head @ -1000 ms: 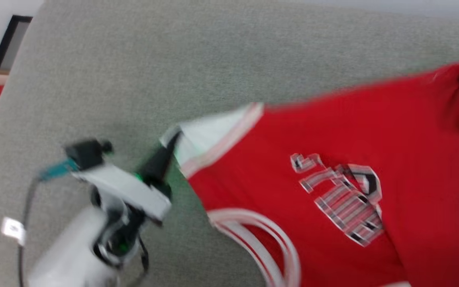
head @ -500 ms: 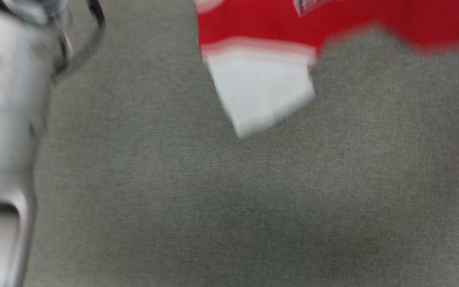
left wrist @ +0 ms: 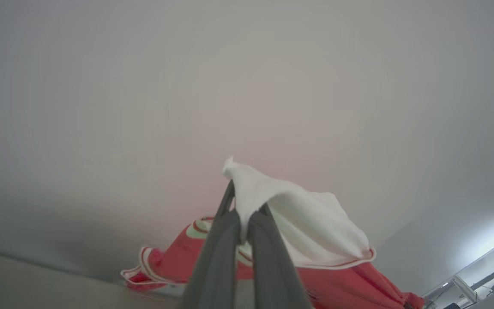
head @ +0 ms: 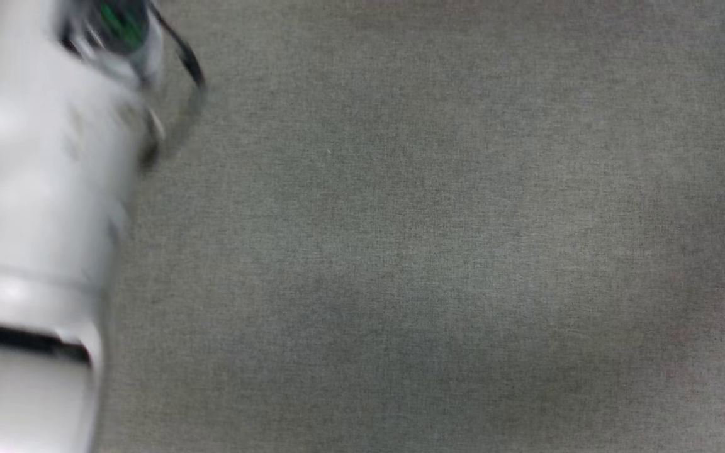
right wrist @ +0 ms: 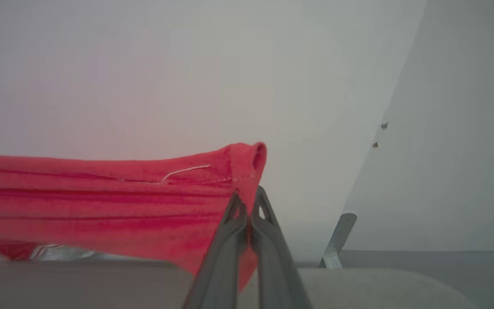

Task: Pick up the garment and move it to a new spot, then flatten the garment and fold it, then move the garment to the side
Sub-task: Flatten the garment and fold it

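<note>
The left end effector [left wrist: 245,205] pinches the garment [left wrist: 315,234] by its white sleeve, the right end effector [right wrist: 248,201] seemingly its red hem

No text, number, label or sign can be read. On the garment [right wrist: 101,201], a pale patch is seen at its lower left in the right wrist view. It is too blurred and too far cut off to be made out as letters or digits.
</note>
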Tool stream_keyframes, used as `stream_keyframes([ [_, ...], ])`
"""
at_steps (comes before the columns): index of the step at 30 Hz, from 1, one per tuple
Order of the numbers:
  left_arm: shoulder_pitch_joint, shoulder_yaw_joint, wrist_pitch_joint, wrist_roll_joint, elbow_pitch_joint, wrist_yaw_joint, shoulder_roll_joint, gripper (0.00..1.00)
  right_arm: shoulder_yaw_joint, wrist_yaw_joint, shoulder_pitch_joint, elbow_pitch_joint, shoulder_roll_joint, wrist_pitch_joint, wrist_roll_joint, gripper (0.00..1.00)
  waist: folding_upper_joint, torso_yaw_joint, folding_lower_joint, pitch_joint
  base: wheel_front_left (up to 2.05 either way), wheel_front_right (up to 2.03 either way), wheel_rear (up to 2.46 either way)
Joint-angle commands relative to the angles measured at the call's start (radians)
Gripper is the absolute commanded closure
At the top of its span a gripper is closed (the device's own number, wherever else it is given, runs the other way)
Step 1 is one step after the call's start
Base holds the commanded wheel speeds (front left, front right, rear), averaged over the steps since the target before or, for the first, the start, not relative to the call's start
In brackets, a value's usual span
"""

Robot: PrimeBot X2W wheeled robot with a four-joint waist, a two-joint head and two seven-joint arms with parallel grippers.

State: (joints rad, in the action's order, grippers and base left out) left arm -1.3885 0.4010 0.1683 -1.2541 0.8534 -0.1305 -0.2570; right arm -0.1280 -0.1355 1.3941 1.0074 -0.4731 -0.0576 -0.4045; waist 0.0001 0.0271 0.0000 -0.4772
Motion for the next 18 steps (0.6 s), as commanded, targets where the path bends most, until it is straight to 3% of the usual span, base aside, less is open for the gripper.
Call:
stream_keyframes([
  [1,0.106,0.023,0.021,-0.012,-0.055,0.002,-0.008,1.0,-0.035,0.008,-0.094,-0.017,-0.021,-0.006,-0.031,1.0,-0.0001,0.004,0.0,0.01,0.0,0.0,0.0],
  [5,0.348,0.062,0.048,-0.074,-0.227,0.001,-0.035,1.0,-0.113,0.006,-0.288,-0.116,-0.033,0.005,-0.134,1.0,-0.0001,0.002,0.0,0.025,0.0,0.0,0.0],
  [10,0.608,0.094,0.084,-0.102,-0.426,0.001,-0.094,1.0,-0.188,0.006,-0.525,-0.31,-0.111,0.06,-0.271,1.0,-0.0001,0.007,0.0,0.062,0.0,0.0,0.0],
  [18,0.882,0.114,0.098,-0.034,-0.639,0.001,-0.18,1.0,-0.16,0.005,-0.831,-0.624,-0.224,0.156,-0.379,1.0,-0.0001,0.007,0.0,0.145,0.0,0.0,0.0],
])
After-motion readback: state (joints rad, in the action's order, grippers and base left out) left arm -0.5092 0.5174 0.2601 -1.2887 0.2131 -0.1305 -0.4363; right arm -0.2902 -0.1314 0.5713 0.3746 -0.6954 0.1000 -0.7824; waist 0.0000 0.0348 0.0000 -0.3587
